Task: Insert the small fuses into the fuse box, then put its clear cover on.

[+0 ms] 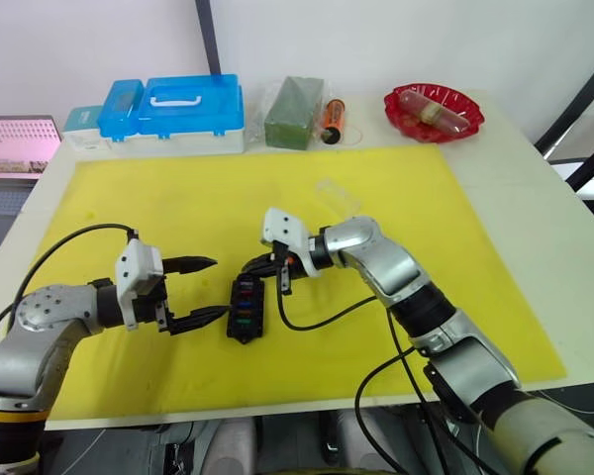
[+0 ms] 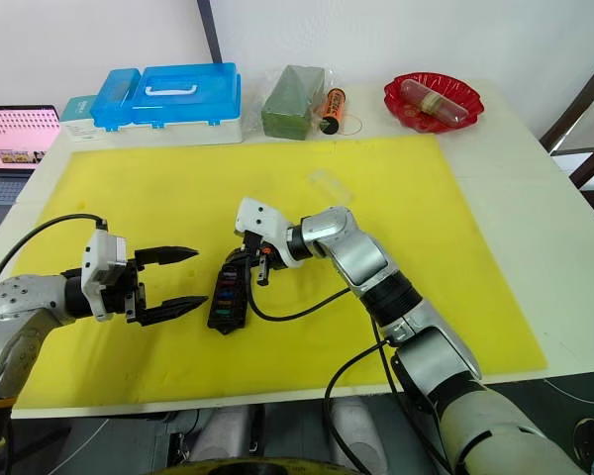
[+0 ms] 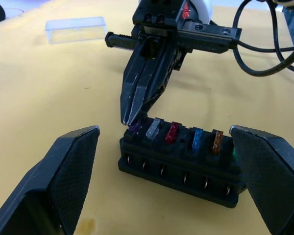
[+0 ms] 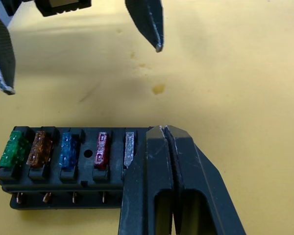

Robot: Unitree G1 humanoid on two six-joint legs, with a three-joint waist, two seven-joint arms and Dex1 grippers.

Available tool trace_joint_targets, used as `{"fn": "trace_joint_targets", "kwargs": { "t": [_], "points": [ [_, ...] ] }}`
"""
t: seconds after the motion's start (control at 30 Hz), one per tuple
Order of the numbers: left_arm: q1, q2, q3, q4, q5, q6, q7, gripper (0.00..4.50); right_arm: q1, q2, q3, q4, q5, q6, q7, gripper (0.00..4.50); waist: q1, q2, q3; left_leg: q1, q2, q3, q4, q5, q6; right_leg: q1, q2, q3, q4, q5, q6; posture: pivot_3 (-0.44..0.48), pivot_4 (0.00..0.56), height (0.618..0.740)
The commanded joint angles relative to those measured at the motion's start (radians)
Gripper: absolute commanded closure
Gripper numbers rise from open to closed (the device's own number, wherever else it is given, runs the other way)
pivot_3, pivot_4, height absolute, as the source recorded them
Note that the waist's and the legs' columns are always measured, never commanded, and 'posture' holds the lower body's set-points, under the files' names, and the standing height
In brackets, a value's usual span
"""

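The black fuse box [image 1: 246, 309] lies on the yellow mat [image 1: 158, 198] between my two grippers. Its top row holds a grey fuse [image 3: 153, 130], a red fuse [image 3: 172, 132], a blue fuse [image 3: 197, 138], an orange fuse [image 3: 216, 141] and a green fuse [image 4: 12, 149]. At the far end a purple fuse [image 3: 135, 128] sits under the tips of my right gripper [image 3: 129, 120], whose fingers are shut together and touch it. My left gripper [image 1: 221, 287] is open just left of the box, touching nothing. The clear cover [image 1: 337, 193] lies on the mat behind the right arm.
Along the table's back edge stand a blue-lidded plastic case [image 1: 178, 109], a wrapped green block [image 1: 295, 112], an orange cylinder [image 1: 334, 119] and a red dish [image 1: 434, 111]. A laptop [image 1: 15, 148] sits off the table's left side.
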Motion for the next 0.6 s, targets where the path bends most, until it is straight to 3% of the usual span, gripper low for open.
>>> {"fn": "trace_joint_targets", "kwargs": {
  "t": [0.03, 0.6],
  "points": [
    [-0.004, 0.009, 0.015, -0.03, -0.006, -0.011, -0.004, 0.0, 0.031, 0.006, 0.027, 0.052, -0.025, -0.007, 0.003, 4.46, 0.0, 0.0, 0.0, 0.0, 0.0, 0.0, 0.0, 0.0, 0.0, 0.0, 0.0, 0.0, 0.0, 0.0, 0.0, 0.0, 0.15, 0.74],
    [-0.008, 0.012, 0.01, -0.029, 0.008, -0.011, -0.002, 0.0, 0.075, -0.011, 0.099, 0.08, -0.114, -0.037, 0.015, 4.46, 0.0, 0.001, -0.001, 0.001, 0.0, 0.0, 0.0, 0.0, 0.0, 0.001, 0.0, 0.0, 0.0, 0.0, 0.0, 0.0, 0.15, 0.74]
  ]
}}
